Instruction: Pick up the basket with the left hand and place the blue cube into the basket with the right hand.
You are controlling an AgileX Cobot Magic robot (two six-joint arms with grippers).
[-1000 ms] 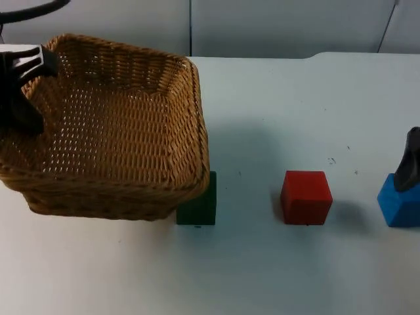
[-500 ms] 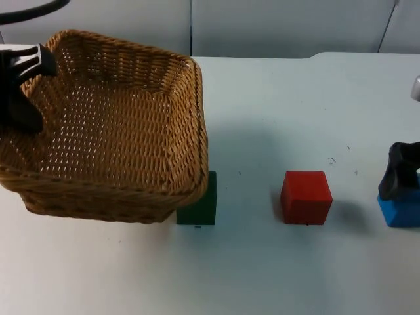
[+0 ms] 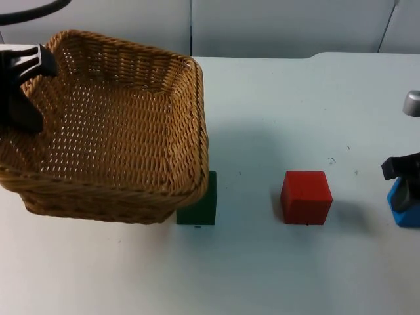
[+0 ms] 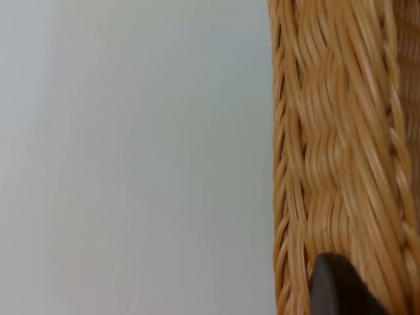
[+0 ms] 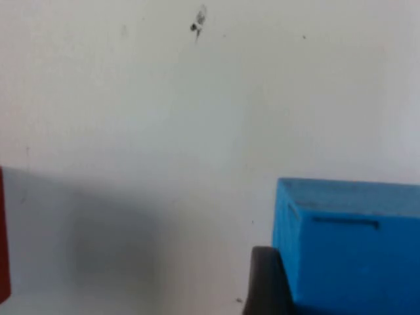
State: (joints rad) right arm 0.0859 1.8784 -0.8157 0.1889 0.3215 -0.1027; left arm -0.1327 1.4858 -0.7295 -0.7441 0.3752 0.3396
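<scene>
Left gripper (image 3: 23,85) pinches the wicker basket (image 3: 111,125) by its rim, tilted off the table (image 3: 275,105). Right gripper (image 3: 405,187) sits at the blue cube (image 5: 351,246), one finger touching its side; whether it is clamped I cannot tell. The cube looks rigid, light and smooth: squeeze opposite flat faces, squarely. A red cube (image 3: 306,197) stands nearby.

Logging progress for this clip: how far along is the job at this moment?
Done: the left hand holds the basket by its rim, tilted off the table. In hand: the right hand is down at the blue cube, a finger against its side. Left: lifting the cube and placing it in the basket.
</scene>
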